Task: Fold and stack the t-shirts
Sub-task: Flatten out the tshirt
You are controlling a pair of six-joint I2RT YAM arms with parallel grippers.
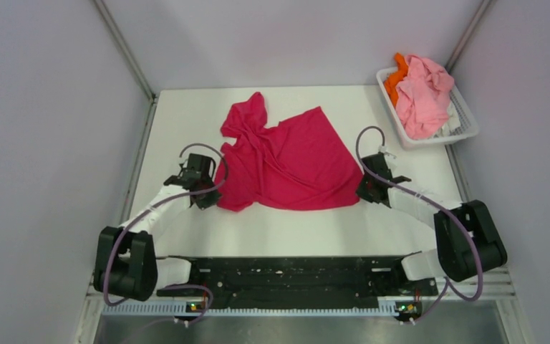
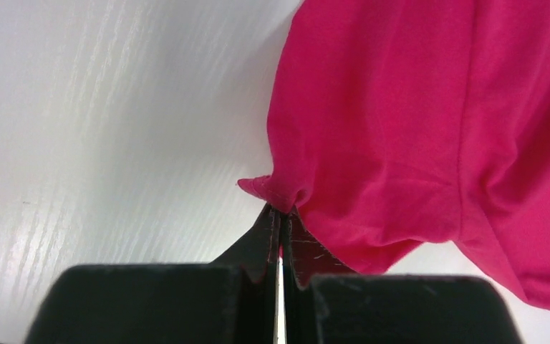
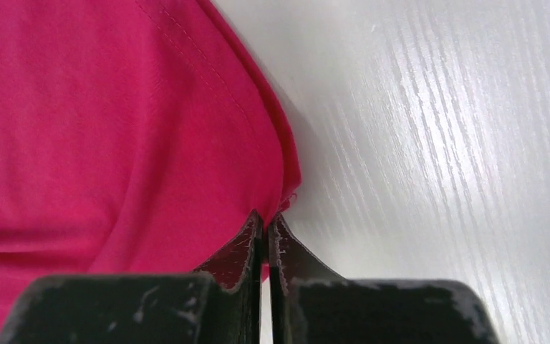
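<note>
Both arms are pinching the magenta t-shirt (image 1: 290, 161), lying rumpled mid-frame on the bench (image 1: 308, 229), with the left pincer (image 2: 281, 212) and right pincer (image 3: 266, 216) clamping its lower corners, likely for stretching it flat before folding.

You got only a sliver of the orange t-shirt (image 1: 397, 79), buried under the pink t-shirt (image 1: 424, 97) in the basket (image 1: 444, 139). Well apart from the basket, the magenta t-shirt (image 1: 293, 161) ran off both wrist views, and its bunched end covered its own layers.
</note>
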